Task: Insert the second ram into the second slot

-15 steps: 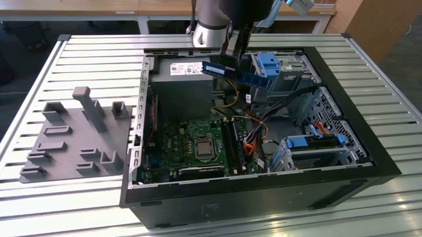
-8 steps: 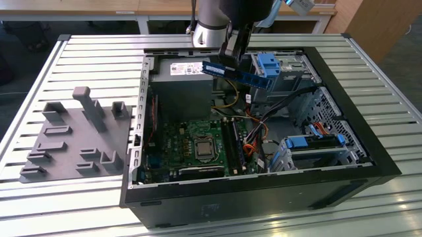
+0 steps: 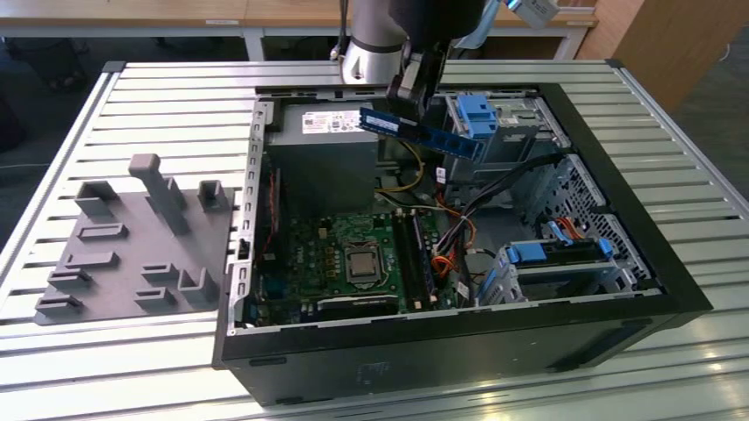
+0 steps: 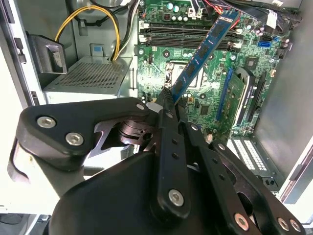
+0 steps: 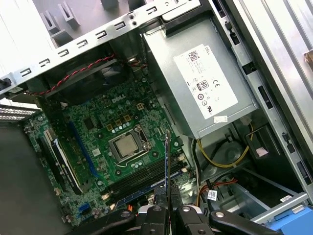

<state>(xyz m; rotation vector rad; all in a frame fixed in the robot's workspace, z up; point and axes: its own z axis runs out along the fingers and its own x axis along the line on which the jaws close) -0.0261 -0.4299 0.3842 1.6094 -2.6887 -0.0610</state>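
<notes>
Between its fingertips, the gripper (image 4: 166,101) is clamping the second ram (image 4: 203,54) near the middle of one long edge, jaws closed on the board. This grip, I judge, is leaving the long contact edge free to meet a slot. The stick is hanging tilted in the air, touching nothing. Beneath the gripper, the motherboard (image 5: 98,127) is lying flat in the open computer case (image 3: 468,368), its memory slots (image 4: 186,36) running beside the processor socket (image 5: 126,145), well apart from the stick, so seating is not yet begun. Farther from the gripper, the power supply (image 5: 205,83) is sitting against the case wall. Outward again, the case is resting on a slatted metal table (image 3: 175,88) beside a grey fixture (image 3: 129,237), with a wooden desk (image 3: 234,10) standing beyond.
</notes>
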